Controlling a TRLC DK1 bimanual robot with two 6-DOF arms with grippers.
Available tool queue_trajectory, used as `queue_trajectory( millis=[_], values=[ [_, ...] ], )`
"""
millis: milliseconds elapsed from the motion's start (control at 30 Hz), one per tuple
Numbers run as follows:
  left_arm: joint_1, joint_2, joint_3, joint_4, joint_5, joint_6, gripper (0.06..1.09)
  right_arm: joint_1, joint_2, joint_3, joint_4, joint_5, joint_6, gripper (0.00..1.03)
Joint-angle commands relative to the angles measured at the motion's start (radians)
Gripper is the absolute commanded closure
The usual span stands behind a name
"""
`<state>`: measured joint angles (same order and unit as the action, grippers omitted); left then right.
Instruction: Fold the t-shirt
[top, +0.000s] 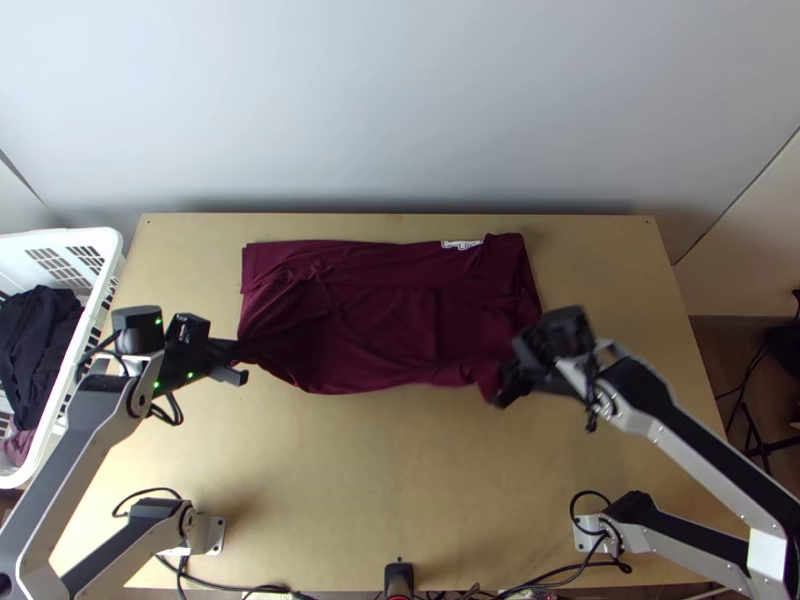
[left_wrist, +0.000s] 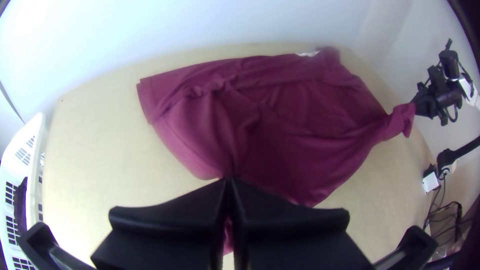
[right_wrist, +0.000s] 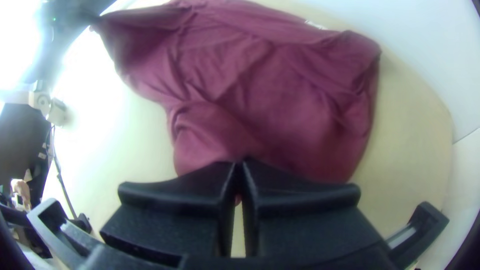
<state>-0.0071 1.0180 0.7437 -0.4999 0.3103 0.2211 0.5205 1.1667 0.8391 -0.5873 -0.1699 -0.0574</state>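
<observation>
Stretching between the two arms, the maroon t-shirt (top: 385, 325) lies in a wide, creased band over the far part of the tabletop (top: 350, 480), and we can make out overlapping layers at its far left corner. We see the left end effector (top: 241, 362) clamped on the near left part of the shirt, where the cloth is drawn to a narrow point; its fingers (left_wrist: 170, 220) are closed down to a thin slit with maroon fabric between. At the near right, the right end effector (top: 501, 388) pinches a bunched bit of the near edge, with a small end of cloth poking past its closed fingers (right_wrist: 305, 200). Along the far edge, towards the right, we notice a white patch (top: 462, 244). To the left stands a white basket (top: 112, 242) holding dark cloth (top: 38, 330).
</observation>
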Motion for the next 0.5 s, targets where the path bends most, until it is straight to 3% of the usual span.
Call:
queue_trajectory(
  millis=[0,200,467],
  values=[
    [-0.033,0.108,0.086,0.043,-0.036,-0.025,1.05,-0.189,0.059,0.167,-0.036,-0.029,-0.116,0.99],
    [0.016,0.33,0.171,0.164,-0.063,-0.031,1.05,-0.264,0.203,0.305,-0.017,-0.04,-0.133,0.99],
    [0.088,0.565,0.373,0.204,-0.065,-0.069,1.05,-0.333,0.392,0.428,0.049,-0.056,-0.153,0.99]
  ],
)
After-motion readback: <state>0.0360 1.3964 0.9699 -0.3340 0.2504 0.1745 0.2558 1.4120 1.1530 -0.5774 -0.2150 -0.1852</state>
